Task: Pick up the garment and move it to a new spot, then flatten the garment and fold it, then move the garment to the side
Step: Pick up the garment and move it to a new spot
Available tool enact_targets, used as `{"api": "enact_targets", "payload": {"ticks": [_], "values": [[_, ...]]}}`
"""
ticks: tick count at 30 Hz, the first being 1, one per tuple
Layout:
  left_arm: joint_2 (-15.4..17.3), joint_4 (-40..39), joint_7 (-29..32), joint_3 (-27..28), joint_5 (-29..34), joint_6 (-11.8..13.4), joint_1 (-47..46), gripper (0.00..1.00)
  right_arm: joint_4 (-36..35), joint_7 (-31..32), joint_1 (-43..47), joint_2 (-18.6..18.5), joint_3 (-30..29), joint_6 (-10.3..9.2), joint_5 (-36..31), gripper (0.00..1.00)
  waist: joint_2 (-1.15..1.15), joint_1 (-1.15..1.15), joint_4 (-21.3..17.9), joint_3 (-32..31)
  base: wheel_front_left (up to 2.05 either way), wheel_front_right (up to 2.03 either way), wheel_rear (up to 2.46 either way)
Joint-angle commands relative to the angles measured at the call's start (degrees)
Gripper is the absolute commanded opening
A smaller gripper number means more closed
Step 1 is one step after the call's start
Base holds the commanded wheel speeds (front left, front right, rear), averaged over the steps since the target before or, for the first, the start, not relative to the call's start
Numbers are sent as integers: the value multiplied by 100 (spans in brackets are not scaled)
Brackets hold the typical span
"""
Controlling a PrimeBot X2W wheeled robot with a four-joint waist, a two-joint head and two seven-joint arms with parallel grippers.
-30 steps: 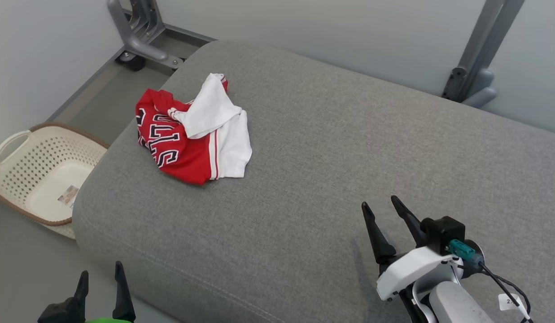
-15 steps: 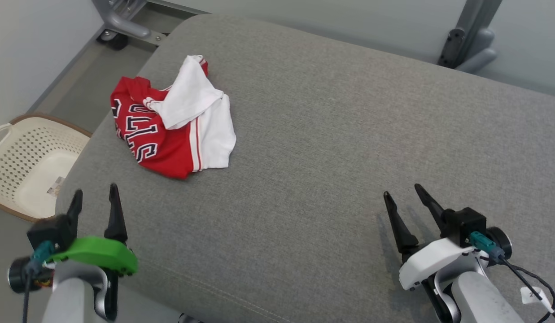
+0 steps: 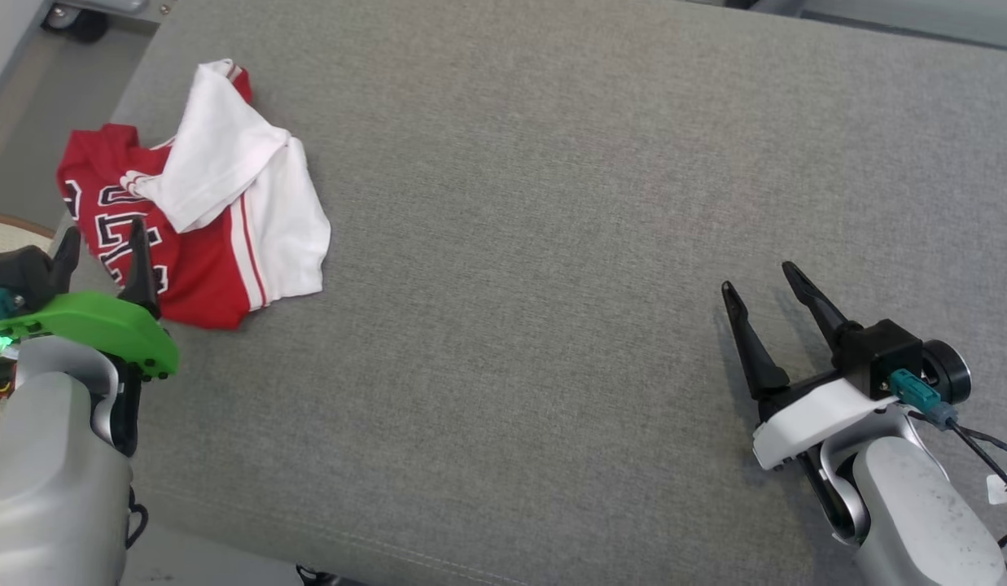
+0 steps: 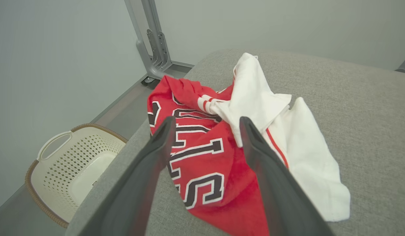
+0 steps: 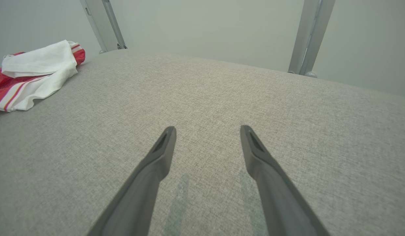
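The crumpled garment (image 3: 202, 203) lies on the grey cushion (image 3: 552, 203). I have my left claw (image 3: 104, 232) wide open near it, and my right claw (image 3: 757, 277) wide open well apart.

Printed on the red part of the garment (image 4: 205, 164) in black block letters edged white: clear "S" toward 6 o'clock, two "L"-like shapes toward 12; remainder lost in folds

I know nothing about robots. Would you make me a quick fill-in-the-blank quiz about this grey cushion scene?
The crumpled garment is red and ____.
The left gripper near it has its jaws ____.
The cream basket stands on the ____.
Missing words: white; open; floor.
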Motion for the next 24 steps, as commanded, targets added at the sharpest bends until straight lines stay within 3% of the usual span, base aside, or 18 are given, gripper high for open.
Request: {"api": "enact_targets", "payload": {"ticks": [1,11,13,20,24], "values": [[69,125,20,-47,-95,-10,-163,100,-47,-2,-97,-51,0,-6,-36,100,0,0,-370,384,0,0,0],[156,1550,417,-25,-383,97,-682,100,-145,-2,-186,-159,-128,-6,-69,100,0,0,-627,723,0,0,0],[181,1666,351,-45,-382,95,-714,0,-112,-2,-179,-121,-140,-6,-64,100,0,0,-659,698,0,0,0],[206,1440,5,-340,-224,4,-940,0,-5,-2,-122,98,-156,-6,-2,100,0,0,-727,375,0,0,0],[-2,863,-75,-646,-147,-12,-1079,0,68,-2,-89,281,-145,-7,73,100,0,0,-857,99,0,0,0]]}}
